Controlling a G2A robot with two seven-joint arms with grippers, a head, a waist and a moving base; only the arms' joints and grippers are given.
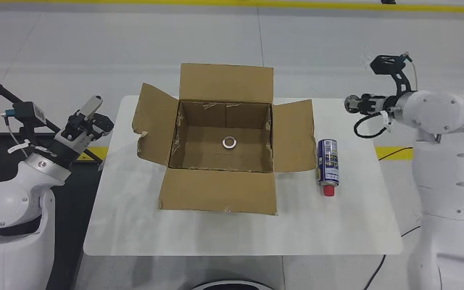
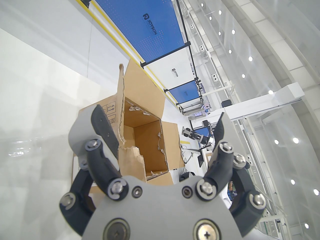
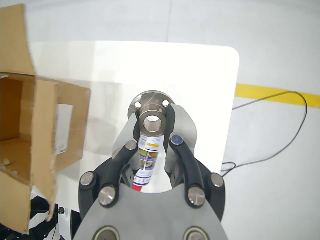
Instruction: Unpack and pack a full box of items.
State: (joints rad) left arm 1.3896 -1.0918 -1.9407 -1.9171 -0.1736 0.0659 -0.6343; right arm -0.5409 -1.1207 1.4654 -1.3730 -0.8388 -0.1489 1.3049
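Note:
An open cardboard box stands mid-table with all flaps spread, and a small ring-shaped item lies on its floor. Beside its right flap lies a blue spray can with a red cap, also seen between my right fingers as the spray can below. My right gripper is shut on a metal flanged fitting, held over the table's far right corner. Off the table's left edge my left gripper stands open and holds nothing, facing the box.
The white table has bare surface in front of the box and at its right. A black cable lies on the floor beyond the table's right edge, near a yellow floor line.

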